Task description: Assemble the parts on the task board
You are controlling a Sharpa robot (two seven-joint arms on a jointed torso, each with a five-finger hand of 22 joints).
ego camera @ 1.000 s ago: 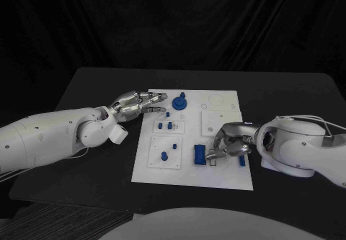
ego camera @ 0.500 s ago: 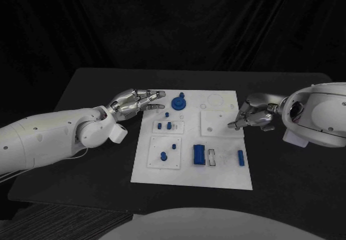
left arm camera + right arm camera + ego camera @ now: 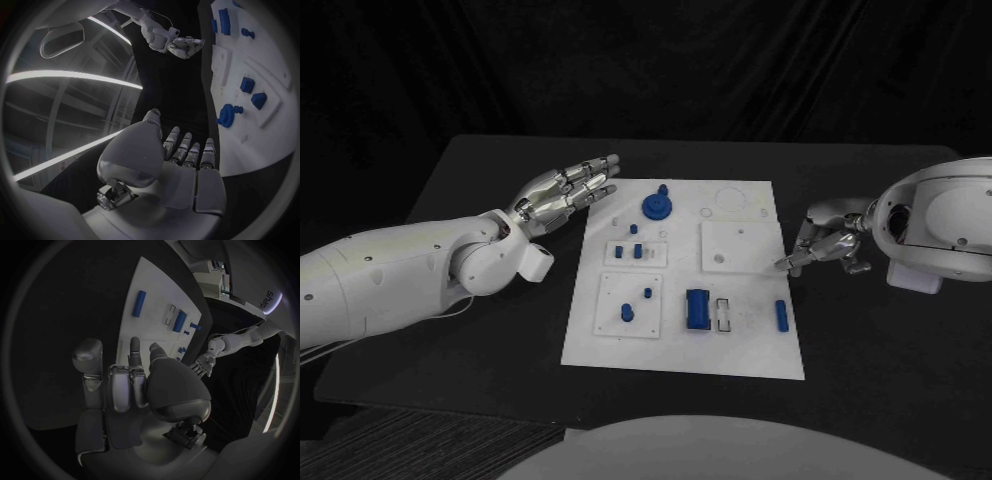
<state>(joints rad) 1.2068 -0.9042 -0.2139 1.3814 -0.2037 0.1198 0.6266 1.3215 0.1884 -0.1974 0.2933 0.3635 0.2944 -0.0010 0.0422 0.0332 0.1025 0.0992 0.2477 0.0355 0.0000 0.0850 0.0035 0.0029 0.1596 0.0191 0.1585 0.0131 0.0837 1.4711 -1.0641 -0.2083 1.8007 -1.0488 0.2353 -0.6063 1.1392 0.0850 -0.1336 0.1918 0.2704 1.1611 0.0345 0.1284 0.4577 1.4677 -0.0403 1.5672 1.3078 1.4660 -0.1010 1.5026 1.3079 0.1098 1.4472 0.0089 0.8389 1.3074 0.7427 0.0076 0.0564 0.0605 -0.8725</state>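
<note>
The white task board lies in the middle of the black table. On it are a round blue part, small blue pieces, a blue block and a blue bar near its right edge. My left hand hovers off the board's far left corner with its fingers spread and nothing in them. At the board's right edge my right hand has loosely bent fingers and holds nothing. The left wrist view shows the left hand, the board and the round part. The right wrist view shows the right hand and the bar.
Raised white plates on the board hold some of the pieces. A narrow pale slot piece sits beside the blue block. Bare black table surrounds the board on all sides. A dark curtain hangs behind the table.
My right hand has left the board's near right, where the blue bar now lies alone, and drawn back to the right edge. My left hand has spread its fingers and lifted off the board's corner.
</note>
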